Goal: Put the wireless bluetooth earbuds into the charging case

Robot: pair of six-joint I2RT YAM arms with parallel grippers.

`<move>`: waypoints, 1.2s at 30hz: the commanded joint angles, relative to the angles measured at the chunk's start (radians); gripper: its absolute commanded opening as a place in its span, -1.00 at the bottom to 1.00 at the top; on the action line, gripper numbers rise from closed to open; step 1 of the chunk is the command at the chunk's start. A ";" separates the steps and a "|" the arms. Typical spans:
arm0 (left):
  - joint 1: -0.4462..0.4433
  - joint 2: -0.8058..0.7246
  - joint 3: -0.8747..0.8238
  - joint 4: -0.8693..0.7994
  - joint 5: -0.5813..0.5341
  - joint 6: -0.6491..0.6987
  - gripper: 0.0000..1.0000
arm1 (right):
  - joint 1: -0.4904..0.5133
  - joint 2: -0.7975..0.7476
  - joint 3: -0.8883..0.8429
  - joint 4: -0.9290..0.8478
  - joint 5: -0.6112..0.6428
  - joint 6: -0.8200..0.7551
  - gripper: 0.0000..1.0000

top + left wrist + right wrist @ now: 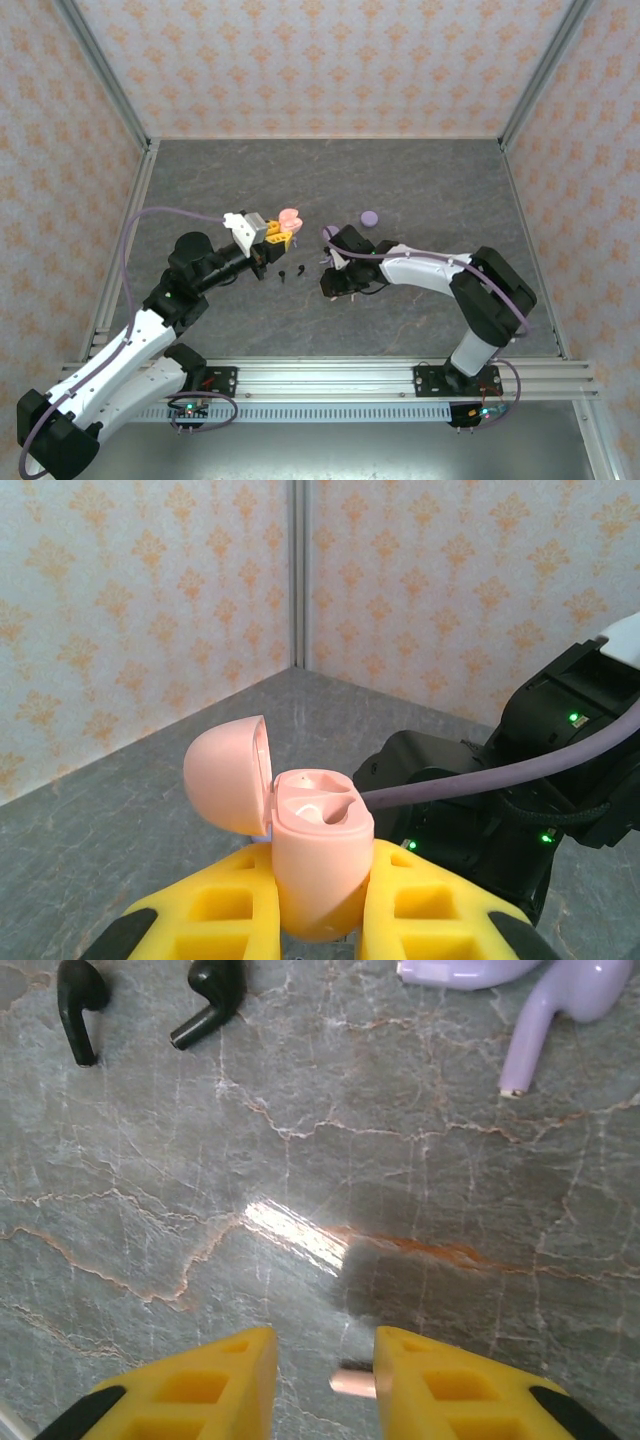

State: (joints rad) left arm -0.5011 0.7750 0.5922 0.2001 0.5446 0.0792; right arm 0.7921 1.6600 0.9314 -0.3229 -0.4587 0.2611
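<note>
Left wrist: left tool (320, 925) clamped on pink charging case (318, 870), held upright, lid (228, 775) flipped open. Right wrist: right tool (325, 1380) narrowly apart, near pink earbud (352, 1383), stem tip poking out against one finger, lying on tabletop (300, 1160). Beyond on tabletop: two black earbuds (210, 1000) near each other, two lilac earbuds (545, 1020) side by side. Top external: purple round case (369, 217) farther back, apart from both tools.

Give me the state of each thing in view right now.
pink case: lid open, clamped in left claw.
pink earbud: stem showing beside right claw, lying loose on table.
black earbuds: lying loose on table.
lilac earbuds: lying loose on table.
purple case: on table, looks closed.
</note>
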 commanded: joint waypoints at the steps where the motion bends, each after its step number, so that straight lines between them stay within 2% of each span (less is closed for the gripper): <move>1: 0.010 -0.013 0.035 -0.011 0.006 0.013 -1.00 | 0.004 0.020 0.017 -0.004 0.031 -0.013 -0.37; 11: 0.009 -0.020 0.035 -0.021 0.008 0.015 -1.00 | 0.004 0.062 0.039 0.024 0.022 -0.016 -0.37; 20: 0.010 -0.043 0.034 -0.038 -0.001 0.021 -1.00 | 0.006 -0.044 0.031 -0.066 0.049 -0.061 -0.28; 28: 0.010 -0.049 0.027 -0.038 -0.006 0.024 -1.00 | 0.050 -0.124 -0.053 -0.100 0.043 -0.100 -0.25; 31: 0.011 -0.049 0.026 -0.036 -0.006 0.022 -1.00 | 0.061 -0.109 -0.046 -0.111 0.067 -0.107 -0.24; 36: 0.011 -0.050 0.024 -0.030 -0.003 0.014 -1.00 | 0.062 -0.124 -0.034 -0.127 0.183 -0.086 -0.22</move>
State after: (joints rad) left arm -0.5011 0.7414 0.5941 0.1669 0.5442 0.0799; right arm 0.8520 1.5471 0.8955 -0.4191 -0.3744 0.1749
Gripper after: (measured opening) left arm 0.162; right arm 0.386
